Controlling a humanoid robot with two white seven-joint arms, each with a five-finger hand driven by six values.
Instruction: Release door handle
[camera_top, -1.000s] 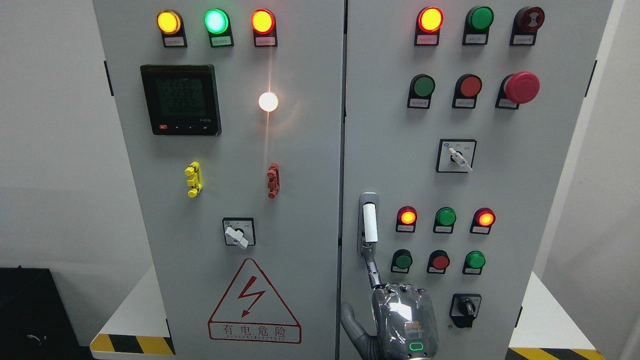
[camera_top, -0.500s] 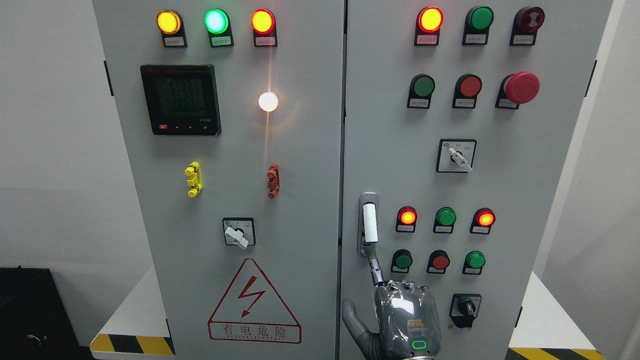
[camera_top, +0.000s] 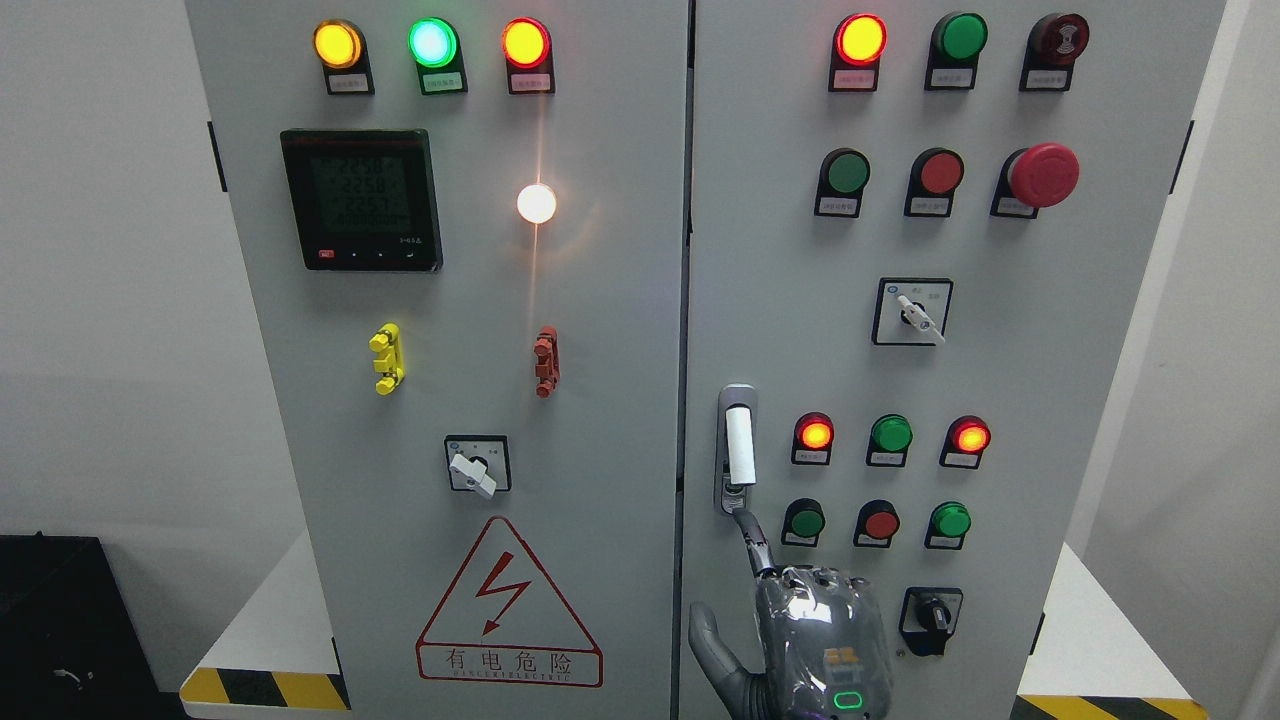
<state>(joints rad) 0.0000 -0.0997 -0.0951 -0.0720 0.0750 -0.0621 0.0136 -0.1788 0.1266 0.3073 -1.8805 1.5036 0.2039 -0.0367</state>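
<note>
right hand (camera_top: 815, 650) is low on the right cabinet door, index finger (camera_top: 752, 535) stretched up just under the white door handle (camera_top: 740, 447), thumb out, holding nothing, other fingers curled.

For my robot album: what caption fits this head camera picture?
Robot's right hand just below the white door handle on a grey electrical cabinet, one finger pointing up toward it, not gripping.

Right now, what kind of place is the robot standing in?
Likely an electrical control room or test bay: a grey control cabinet with lit indicator lamps, a digital power meter and a red emergency-stop button.
</note>
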